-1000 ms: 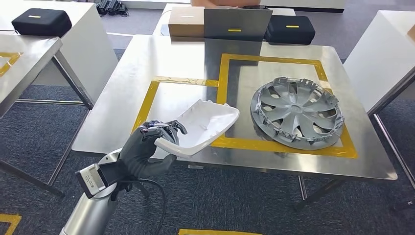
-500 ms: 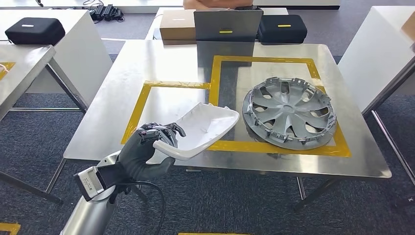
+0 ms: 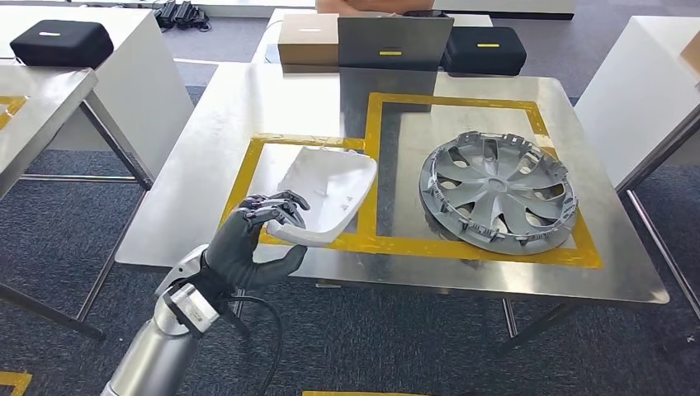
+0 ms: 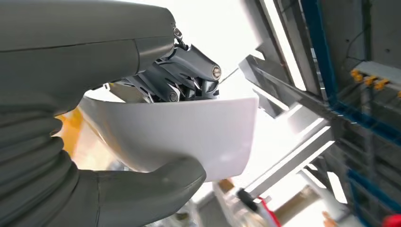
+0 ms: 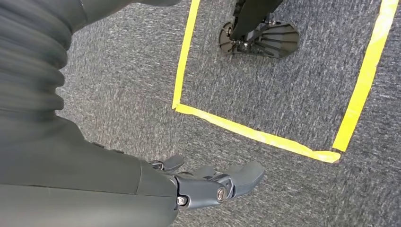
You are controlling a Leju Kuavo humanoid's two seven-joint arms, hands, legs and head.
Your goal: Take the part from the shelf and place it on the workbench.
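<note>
A white plastic shell part (image 3: 324,194) lies over the left yellow-taped square of the steel workbench (image 3: 215,148), its near edge gripped by my left hand (image 3: 252,239). Whether the part touches the bench top I cannot tell. In the left wrist view the thumb (image 4: 156,189) lies under the white part (image 4: 179,137) and the dark fingers (image 4: 189,78) curl over its rim. My right hand (image 5: 208,182) hangs above grey carpet with its fingers apart and nothing in it.
A silver wheel cover (image 3: 495,190) lies in the right taped square. At the bench's far edge stand a brown box (image 3: 307,39), a grey panel (image 3: 394,41) and a black case (image 3: 487,49). Other tables stand left (image 3: 41,99) and right (image 3: 652,82).
The left hand has carried the white part forward and turned it, so it now sits inside the left taped square. The camera has shifted slightly.
</note>
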